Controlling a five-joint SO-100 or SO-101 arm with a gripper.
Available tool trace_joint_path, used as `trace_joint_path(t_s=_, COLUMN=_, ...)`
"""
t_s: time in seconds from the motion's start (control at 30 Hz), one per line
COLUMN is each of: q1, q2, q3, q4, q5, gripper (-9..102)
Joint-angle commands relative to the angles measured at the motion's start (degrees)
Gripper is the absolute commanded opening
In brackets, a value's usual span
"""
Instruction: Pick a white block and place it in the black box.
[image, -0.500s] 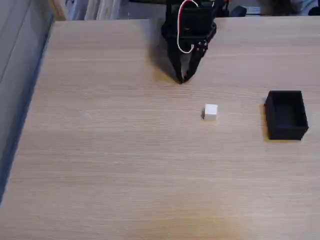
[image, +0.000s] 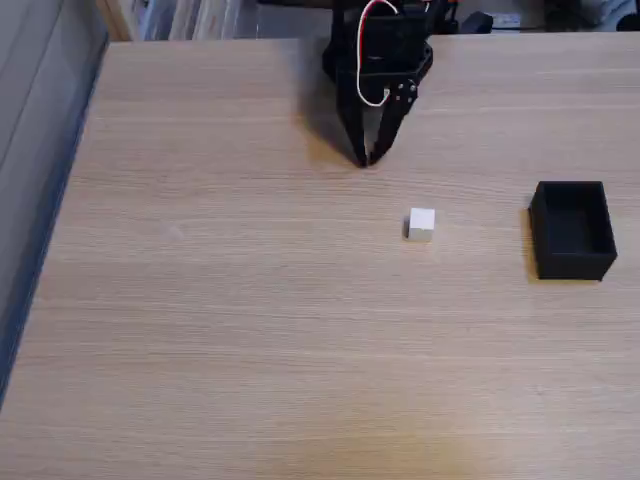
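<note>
A light wood-grain table (image: 230, 330) spans the fixed view, with a grey floor strip (image: 35, 120) at left.

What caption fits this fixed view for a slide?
Gripper poised at the table's far side, white block and empty black box waiting apart.

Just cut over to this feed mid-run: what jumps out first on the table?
In the fixed view, the white block sits alone near the middle of the pale wooden table, touching nothing. The black box stands open and looks empty at the right edge, well apart from the block. The gripper hangs at the far side, its fingers pointing down and together, holding nothing.
</note>
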Motion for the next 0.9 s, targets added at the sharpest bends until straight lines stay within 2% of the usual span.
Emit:
trace_joint_path(t_s=0.0, q1=-0.09, q2=0.35, q3=0.88, q4=0.35, q5=-0.26, gripper=0)
trace_joint_path(t_s=0.87, q1=0.79, q2=0.35, q3=0.88, q4=0.35, q5=-0.44, gripper=0)
